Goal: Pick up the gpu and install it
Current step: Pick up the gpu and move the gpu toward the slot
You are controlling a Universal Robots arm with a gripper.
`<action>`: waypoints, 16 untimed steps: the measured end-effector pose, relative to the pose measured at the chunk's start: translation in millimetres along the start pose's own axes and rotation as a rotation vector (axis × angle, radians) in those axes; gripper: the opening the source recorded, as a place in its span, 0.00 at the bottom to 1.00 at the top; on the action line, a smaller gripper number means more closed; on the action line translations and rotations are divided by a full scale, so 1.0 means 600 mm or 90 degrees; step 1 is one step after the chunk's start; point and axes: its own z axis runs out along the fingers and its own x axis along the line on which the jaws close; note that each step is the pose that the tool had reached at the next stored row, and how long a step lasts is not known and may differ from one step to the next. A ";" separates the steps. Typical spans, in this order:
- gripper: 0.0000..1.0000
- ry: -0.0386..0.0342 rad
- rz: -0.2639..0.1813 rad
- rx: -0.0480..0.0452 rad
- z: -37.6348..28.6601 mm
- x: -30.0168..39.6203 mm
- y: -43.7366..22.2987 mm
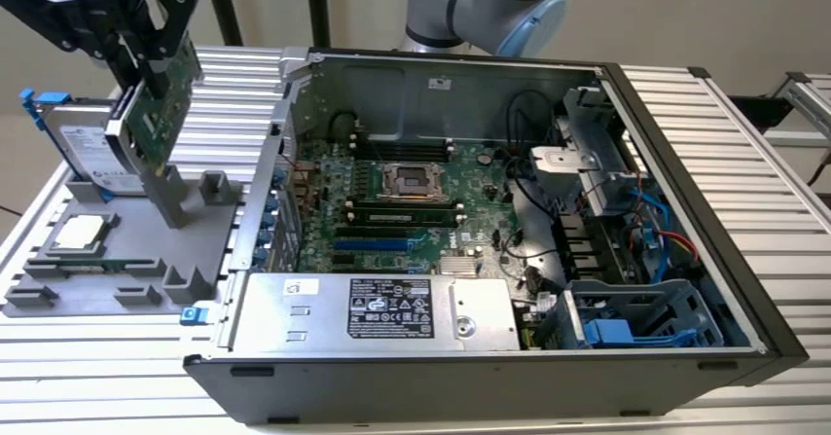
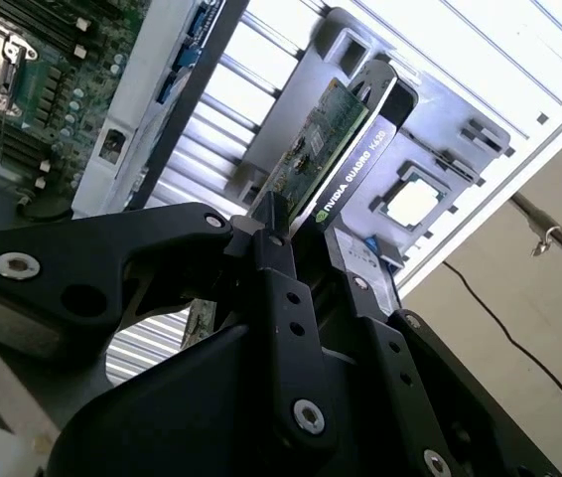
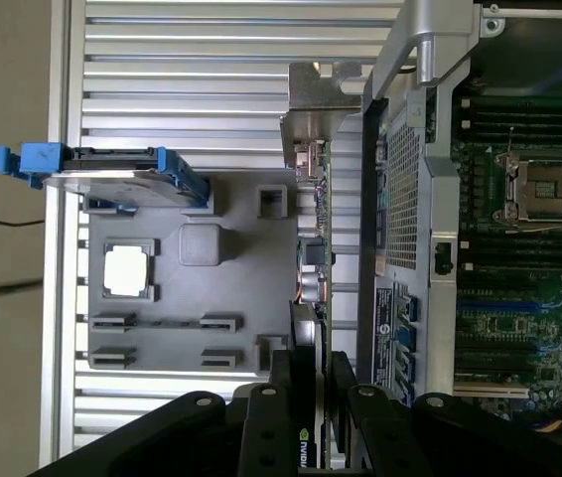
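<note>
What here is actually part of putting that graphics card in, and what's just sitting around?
Part of the job:
- the hand, shut on the gpu
- the open computer case with its motherboard

Just lying about:
- the hard drive with blue clips
- the CPU chip
- the grey holder tray they sit in

Table (image 1: pixel 727 133): ribbed aluminium slats, light grey. Two items directly on it. Open computer case (image 1: pixel 454 386) lies flat on its side, open face up, takes most of surface. Grey fixture tray (image 1: pixel 85 299) sits flat just beside case, on exterior view's left of it, next to case's perforated end wall. Bare slats show past case on exterior view's right, in front of case, and behind tray.
</note>
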 end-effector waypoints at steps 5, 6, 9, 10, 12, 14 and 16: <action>0.00 0.0001 0.000 0.0000 0.000 -0.002 0.000; 0.00 0.0001 0.000 0.0000 0.000 -0.003 0.000; 0.00 0.0002 0.000 0.0000 0.000 -0.004 0.000; 0.00 0.0002 0.000 0.0000 0.000 -0.005 0.000; 0.00 0.0004 0.000 0.0000 0.000 -0.007 0.000; 0.00 0.0008 0.000 0.0000 0.000 -0.009 0.000; 0.00 0.0012 0.000 0.0000 0.000 -0.011 0.000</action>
